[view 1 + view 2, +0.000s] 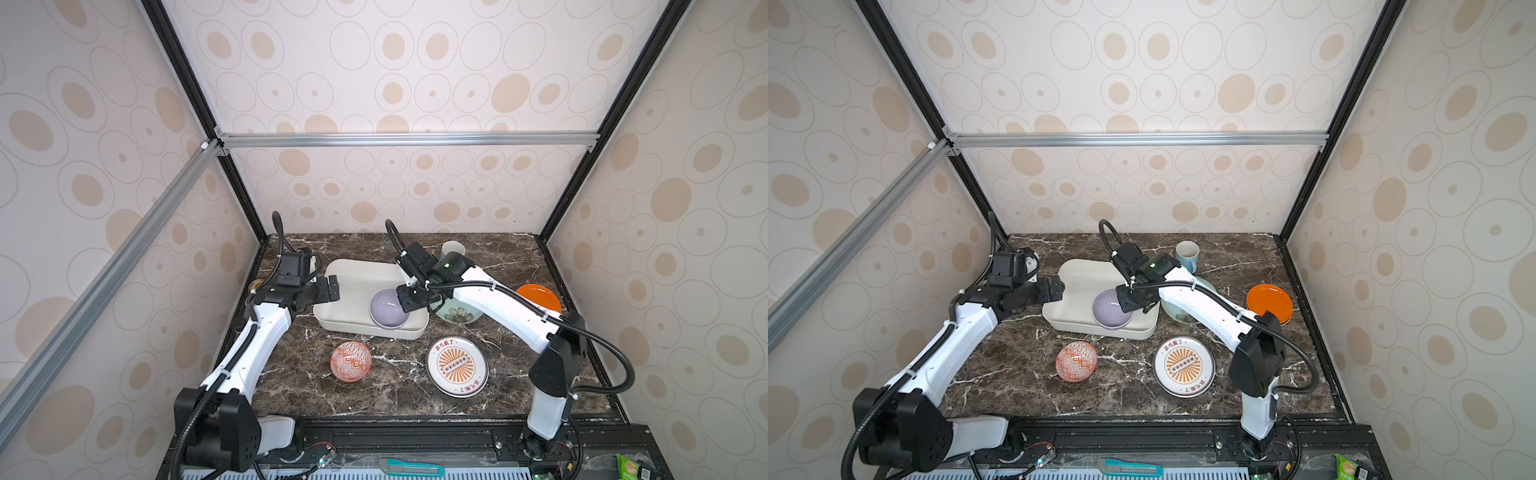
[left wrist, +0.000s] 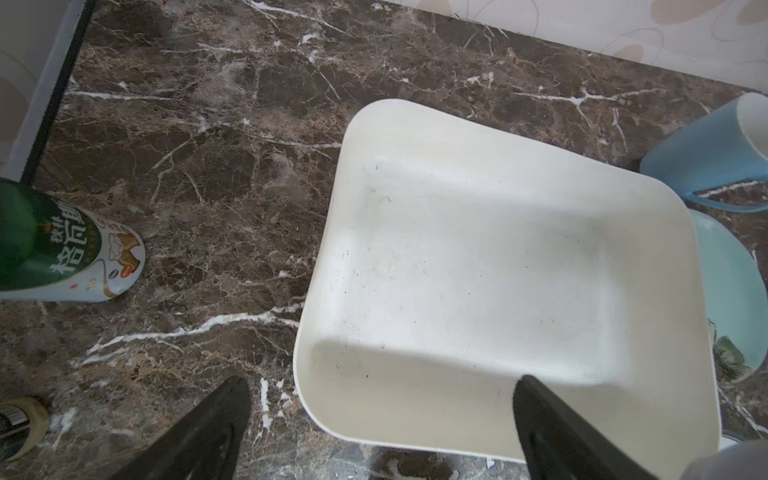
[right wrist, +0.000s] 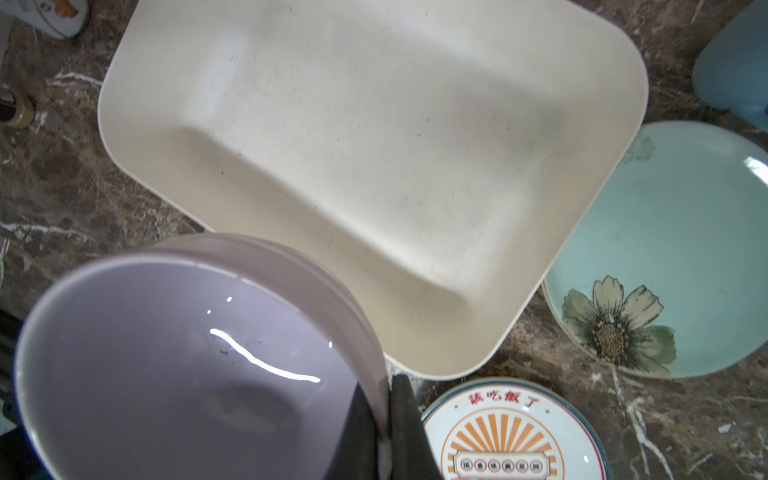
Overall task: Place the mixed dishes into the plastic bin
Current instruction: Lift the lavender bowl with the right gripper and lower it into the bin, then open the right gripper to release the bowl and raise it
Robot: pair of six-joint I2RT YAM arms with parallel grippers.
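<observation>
Dark brown marble tabletop (image 1: pixel 395 386) inside a booth lined with beige oval-patterned wallpaper. At its centre sits the plastic bin (image 1: pixel 357 282), a shallow white tub whose floor looks bare in both wrist views. The right gripper (image 1: pixel 409 301) has its jaws pinched on the rim of the lavender bowl (image 1: pixel 388 308), one finger inside and one outside. It holds the bowl mouth-up over the bin's near right corner; whether the base touches the bin cannot be told. The left gripper (image 1: pixel 330 289) hovers at the bin's left edge, jaws spread wide and empty. Outside the bin lie the red-white patterned bowl (image 1: pixel 350 360), orange-sunburst plate (image 1: pixel 457 366), teal floral plate (image 1: pixel 459 313), orange plate (image 1: pixel 538 297) and light-blue mug (image 1: pixel 453 248). The step appears to be setting the bowl down. It is best lowered level until its base sits flat on the bin floor, clear of the near wall and tucked toward a corner to leave room for plates, and only then released
</observation>
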